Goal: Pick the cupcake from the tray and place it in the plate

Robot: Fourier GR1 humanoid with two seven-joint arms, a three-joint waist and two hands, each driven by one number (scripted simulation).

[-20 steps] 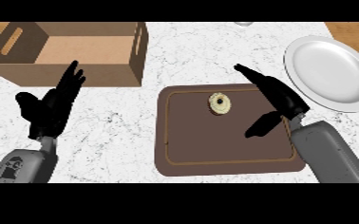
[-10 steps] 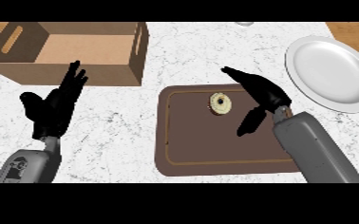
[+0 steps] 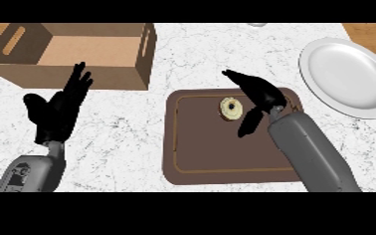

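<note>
Over the tray [image 3: 220, 154], the right hand [image 3: 258, 93] has closed in beside the cupcake [image 3: 233, 108], fingers spread, holding nothing. Grasp appears imminent; plate [image 3: 345, 77] awaits

Brown tray [image 3: 213, 149], white plate [image 3: 345, 77], speckled white counter [image 3: 198, 55]

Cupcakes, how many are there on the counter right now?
1. The cupcake sits on the brown tray, near its upper edge, just left of the right hand. None shows in the plate or the cardboard box.

kitchen | marble counter [image 3: 198, 59] | plate [image 3: 345, 77] | tray [image 3: 213, 149]
</note>
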